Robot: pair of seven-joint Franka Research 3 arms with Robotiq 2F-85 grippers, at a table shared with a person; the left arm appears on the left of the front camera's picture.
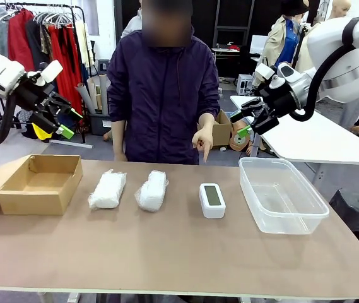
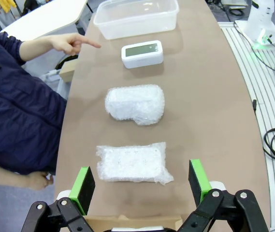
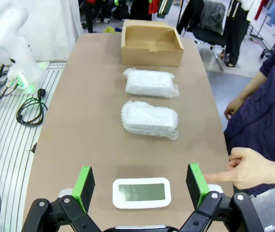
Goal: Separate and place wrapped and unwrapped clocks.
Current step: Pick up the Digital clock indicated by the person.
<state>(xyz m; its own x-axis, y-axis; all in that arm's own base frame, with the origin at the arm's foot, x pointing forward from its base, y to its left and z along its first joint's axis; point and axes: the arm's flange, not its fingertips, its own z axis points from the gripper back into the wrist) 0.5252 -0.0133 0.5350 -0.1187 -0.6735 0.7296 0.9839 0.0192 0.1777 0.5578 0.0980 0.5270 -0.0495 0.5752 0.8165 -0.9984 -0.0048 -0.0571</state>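
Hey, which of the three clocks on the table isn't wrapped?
The white clock beside the clear tub, screen bare. The middle bundle and the end bundle by the cardboard box are wrapped.

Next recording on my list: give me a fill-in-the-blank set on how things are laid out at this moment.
1. The person's hand points down at the ____ clock.
2. Between the cardboard box and that clock lie ____ wrapped bundles.
3. The clear tub is ____.
4. The left pincer and the right pincer both stand ____.

Missing words: unwrapped; two; empty; open.
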